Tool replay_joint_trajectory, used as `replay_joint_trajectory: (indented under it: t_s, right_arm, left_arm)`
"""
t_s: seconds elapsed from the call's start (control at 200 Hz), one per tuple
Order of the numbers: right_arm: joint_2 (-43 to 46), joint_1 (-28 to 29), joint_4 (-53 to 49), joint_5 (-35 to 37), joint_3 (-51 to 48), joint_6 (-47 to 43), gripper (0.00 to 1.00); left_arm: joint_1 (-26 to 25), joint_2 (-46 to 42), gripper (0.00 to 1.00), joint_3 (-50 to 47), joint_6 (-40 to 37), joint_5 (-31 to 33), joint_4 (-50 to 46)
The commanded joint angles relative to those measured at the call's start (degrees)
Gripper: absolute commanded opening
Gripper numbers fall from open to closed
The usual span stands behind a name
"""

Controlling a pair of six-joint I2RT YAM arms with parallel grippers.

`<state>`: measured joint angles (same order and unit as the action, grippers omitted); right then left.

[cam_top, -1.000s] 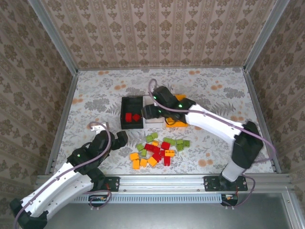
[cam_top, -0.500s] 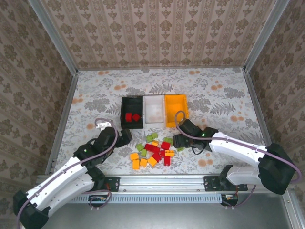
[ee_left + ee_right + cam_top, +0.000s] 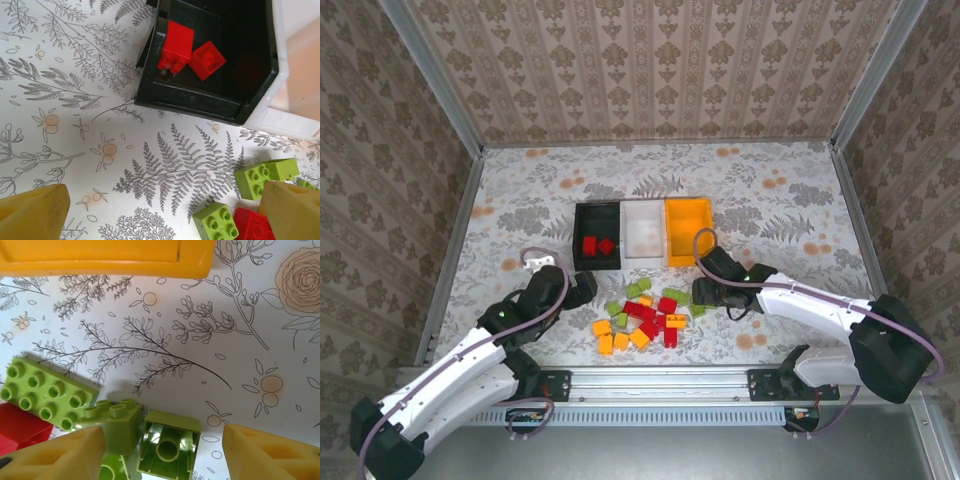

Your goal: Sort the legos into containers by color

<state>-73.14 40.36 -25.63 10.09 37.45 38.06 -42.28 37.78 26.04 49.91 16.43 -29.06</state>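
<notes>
Just in front of the orange bin (image 3: 100, 260), a light green lego (image 3: 170, 447) lies upside down, hollow side up, beside a longer green brick (image 3: 45, 395) that slants from upper left to lower right in the wrist view. Over it the right hand (image 3: 162, 440) straddles, fingers (image 3: 270, 455) apart and gripping nothing, while the left hand (image 3: 165, 200) gapes wide near the black bin (image 3: 200, 97). Floral tabletop (image 3: 770, 200), wallpapered walls (image 3: 650, 70).

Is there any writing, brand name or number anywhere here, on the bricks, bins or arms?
No readable text. Studs on the light green plastic bricks are plainly visible and look blank; the black plastic bin, orange plastic bin and floral table covering bear no lettering.
</notes>
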Motion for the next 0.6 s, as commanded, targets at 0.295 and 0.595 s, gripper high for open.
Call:
replay_joint_trajectory:
  t_s: [0.295,0.595]
  right_arm:
    - [-1.4,-1.8,1.5,-0.3,-4.1,1.2,0.6]
    - [4.7,-6.6,-2.3,2.6,-5.8,2.3,0.52]
  left_arm:
    - [1.4,-0.5,1.0,-1.2,-0.3,-1.2,0.8]
    - [1.8,-0.3,1.0,-2.1,0.4,-2.1,1.5]
